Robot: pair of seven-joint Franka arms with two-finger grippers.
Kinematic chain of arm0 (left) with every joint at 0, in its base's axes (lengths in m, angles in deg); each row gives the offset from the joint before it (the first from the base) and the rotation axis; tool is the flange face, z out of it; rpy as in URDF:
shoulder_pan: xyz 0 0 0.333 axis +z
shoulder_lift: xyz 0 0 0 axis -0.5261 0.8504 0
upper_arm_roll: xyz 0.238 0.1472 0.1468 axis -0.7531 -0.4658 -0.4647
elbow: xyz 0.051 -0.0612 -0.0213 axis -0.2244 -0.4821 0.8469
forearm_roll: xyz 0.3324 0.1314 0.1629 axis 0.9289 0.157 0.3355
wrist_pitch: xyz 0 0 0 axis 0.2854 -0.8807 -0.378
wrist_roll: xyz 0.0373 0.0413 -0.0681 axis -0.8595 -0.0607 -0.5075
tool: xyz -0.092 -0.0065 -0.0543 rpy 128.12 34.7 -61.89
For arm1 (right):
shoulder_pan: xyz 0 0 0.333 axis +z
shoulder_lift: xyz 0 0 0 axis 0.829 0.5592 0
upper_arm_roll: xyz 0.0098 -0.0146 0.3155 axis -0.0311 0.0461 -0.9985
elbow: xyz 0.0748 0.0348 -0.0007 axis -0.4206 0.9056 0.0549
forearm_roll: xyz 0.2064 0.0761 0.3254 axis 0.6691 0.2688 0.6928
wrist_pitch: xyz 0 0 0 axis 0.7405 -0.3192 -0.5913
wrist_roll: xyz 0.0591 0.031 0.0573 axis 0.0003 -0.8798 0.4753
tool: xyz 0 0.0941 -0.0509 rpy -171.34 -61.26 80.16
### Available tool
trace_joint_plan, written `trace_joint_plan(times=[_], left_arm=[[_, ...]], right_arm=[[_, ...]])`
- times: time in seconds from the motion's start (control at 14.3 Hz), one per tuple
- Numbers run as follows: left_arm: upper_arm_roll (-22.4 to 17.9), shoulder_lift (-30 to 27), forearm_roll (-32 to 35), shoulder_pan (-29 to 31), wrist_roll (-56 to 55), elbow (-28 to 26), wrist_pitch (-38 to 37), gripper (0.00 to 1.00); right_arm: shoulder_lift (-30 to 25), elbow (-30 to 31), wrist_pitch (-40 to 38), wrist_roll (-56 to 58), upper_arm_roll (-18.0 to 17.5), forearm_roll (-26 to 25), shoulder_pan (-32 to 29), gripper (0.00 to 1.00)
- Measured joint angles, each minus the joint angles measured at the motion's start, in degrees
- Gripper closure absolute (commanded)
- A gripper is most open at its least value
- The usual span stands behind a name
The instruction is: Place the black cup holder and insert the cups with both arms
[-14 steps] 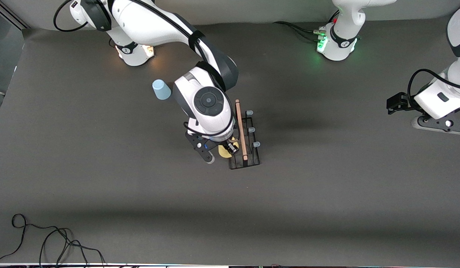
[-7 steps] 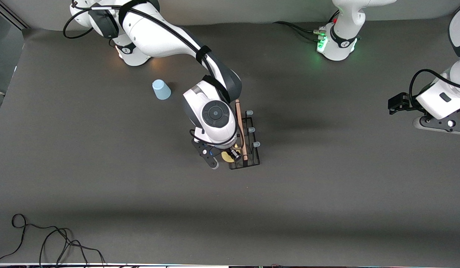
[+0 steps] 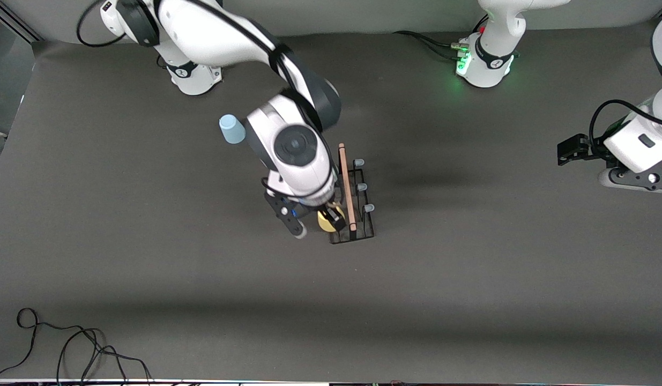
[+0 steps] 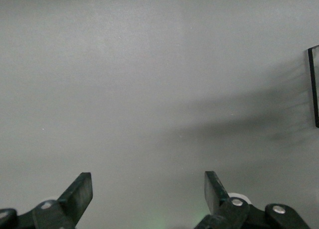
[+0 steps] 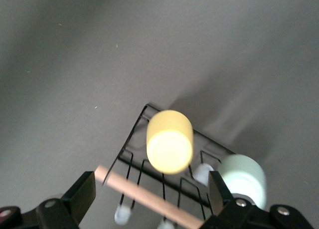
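Note:
The black cup holder (image 3: 357, 214) stands mid-table, its wooden bar (image 3: 346, 182) on top. My right gripper (image 3: 317, 226) hangs open just above the holder's end nearer the front camera. In the right wrist view (image 5: 150, 189) its fingers are spread apart from the cups. The yellow cup (image 5: 169, 141) sits upside down on a peg, also seen in the front view (image 3: 325, 222). The mint green cup (image 5: 242, 181) sits on a peg beside it. The light blue cup (image 3: 231, 129) stands upside down on the table toward the right arm's base. My left gripper (image 4: 148, 184) is open and empty.
The left arm (image 3: 636, 145) waits at its own end of the table, over bare mat. Three pale-tipped pegs (image 3: 363, 187) on the holder's side toward the left arm are bare. Loose black cables (image 3: 68, 343) lie at the table's corner nearest the front camera.
My right gripper dipped down at the rack with the yellow cup, then rose and drew back a little; the cup stays on its peg. The left arm shifted only slightly.

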Motion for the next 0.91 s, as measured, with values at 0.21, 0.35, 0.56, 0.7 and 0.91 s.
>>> trace_joint_plan(times=[0.21, 0.35, 0.56, 0.7, 0.91], left_arm=[[0.0, 0.0, -0.1, 0.2, 0.0, 0.0, 0.0, 0.0], [0.0, 0.0, -0.2, 0.2, 0.0, 0.0, 0.0, 0.0], [0.1, 0.0, -0.2, 0.2, 0.0, 0.1, 0.1, 0.0], [0.2, 0.0, -0.2, 0.2, 0.0, 0.3, 0.1, 0.0], [0.2, 0.1, -0.2, 0.2, 0.0, 0.3, 0.1, 0.0]], right_arm=[[-8.0, 0.4, -8.5, 10.1, 0.2, 0.0, -0.1, 0.0], [-13.5, 3.0, -13.4, 18.8, 1.9, -0.6, -0.1, 0.0], [-21.8, 11.2, -16.2, 36.2, 7.6, -1.6, -0.4, 0.0], [-26.9, 17.1, -16.4, 48.6, 10.8, -2.9, -2.1, 0.0], [-33.7, 24.3, -16.4, 66.3, 8.5, -3.6, -13.8, 0.0]])
